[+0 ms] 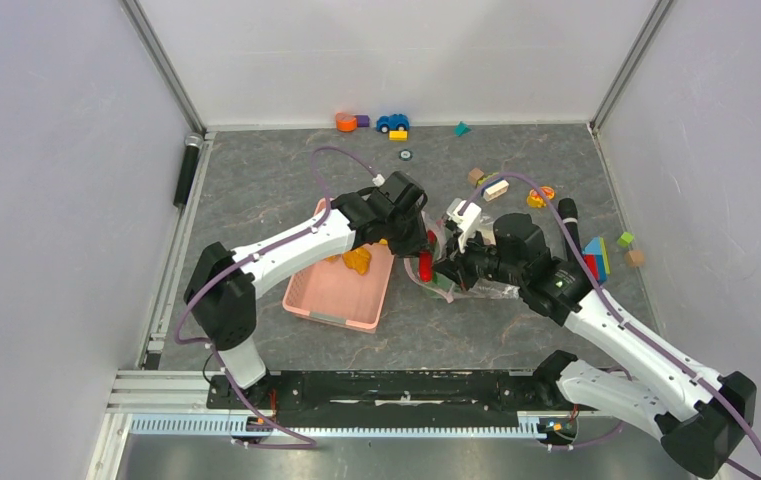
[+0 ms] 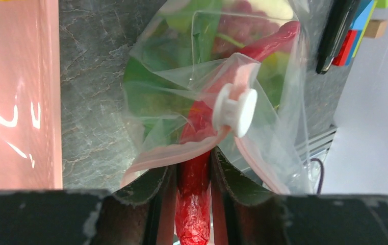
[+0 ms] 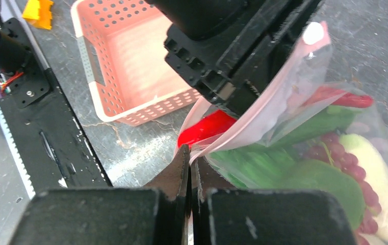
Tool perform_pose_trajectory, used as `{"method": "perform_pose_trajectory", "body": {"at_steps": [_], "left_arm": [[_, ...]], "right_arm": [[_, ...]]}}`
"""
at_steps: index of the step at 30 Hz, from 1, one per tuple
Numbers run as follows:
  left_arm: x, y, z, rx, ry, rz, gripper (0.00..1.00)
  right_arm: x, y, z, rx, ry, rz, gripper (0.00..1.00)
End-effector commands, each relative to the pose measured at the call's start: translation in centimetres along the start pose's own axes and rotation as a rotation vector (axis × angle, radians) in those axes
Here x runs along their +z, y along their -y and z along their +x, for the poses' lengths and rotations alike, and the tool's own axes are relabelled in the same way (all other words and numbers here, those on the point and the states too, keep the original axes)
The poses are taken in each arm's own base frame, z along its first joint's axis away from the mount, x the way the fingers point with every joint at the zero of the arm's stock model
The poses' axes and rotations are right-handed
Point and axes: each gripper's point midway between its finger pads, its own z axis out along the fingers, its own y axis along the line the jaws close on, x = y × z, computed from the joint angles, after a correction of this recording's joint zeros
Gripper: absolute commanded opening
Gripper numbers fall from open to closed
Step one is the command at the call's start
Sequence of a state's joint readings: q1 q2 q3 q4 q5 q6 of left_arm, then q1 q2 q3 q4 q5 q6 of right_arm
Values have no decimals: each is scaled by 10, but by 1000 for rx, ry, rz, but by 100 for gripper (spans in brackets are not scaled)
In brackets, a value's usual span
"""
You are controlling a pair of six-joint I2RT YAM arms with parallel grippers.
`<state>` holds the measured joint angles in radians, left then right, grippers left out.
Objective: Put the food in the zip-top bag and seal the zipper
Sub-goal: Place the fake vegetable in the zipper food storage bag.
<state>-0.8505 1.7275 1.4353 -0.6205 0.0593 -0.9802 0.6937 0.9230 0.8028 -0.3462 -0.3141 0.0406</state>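
Note:
The clear zip-top bag (image 1: 476, 285) lies on the table right of centre, its mouth facing left. Green leaves, a yellow-green mango (image 3: 380, 173) and a red beaded piece (image 3: 334, 153) show through the plastic. My left gripper (image 2: 193, 156) is shut on the red chili (image 2: 194, 204), whose far end reaches in through the bag (image 2: 151, 102) mouth. The pinkish zipper (image 2: 166, 155) drapes over my fingers, its white slider (image 2: 235, 109) just above. My right gripper (image 3: 190, 152) is shut on the bag's zipper edge (image 3: 263, 117) beside the chili (image 3: 207, 127).
The pink slotted basket (image 1: 331, 290) sits left of the bag with an orange piece (image 1: 358, 260) at its far end. A toy car (image 1: 392, 122) and blocks (image 1: 596, 258) are scattered at the back and right. A black cylinder (image 1: 568, 215) lies behind my right arm.

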Motion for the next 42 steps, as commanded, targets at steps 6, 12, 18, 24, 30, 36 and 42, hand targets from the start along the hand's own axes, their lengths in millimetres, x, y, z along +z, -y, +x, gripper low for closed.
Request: {"method": "perform_pose_trajectory", "body": {"at_steps": [6,12,18,24,30,36,42], "left_arm": [[-10,29,-45,-216,189,49,2],[-3,23,-45,-251,196,25,2],[-7,26,-42,-168,182,40,46],[-26,42,-27,-21,135,158,76],[-58,38,-10,101,175,302,95],[-81,-12,-24,271,348,159,100],[-87,-56,-35,320,401,-43,100]], "right_arm": [[3,-24,-14,-9,66,-128,0],[3,-27,-15,-11,75,-147,0],[1,-23,-18,-12,83,-124,0],[-3,-1,-19,-4,76,15,1],[-9,33,-16,30,48,220,1],[-14,37,-21,49,63,252,1],[-19,44,-18,61,54,298,1]]}}
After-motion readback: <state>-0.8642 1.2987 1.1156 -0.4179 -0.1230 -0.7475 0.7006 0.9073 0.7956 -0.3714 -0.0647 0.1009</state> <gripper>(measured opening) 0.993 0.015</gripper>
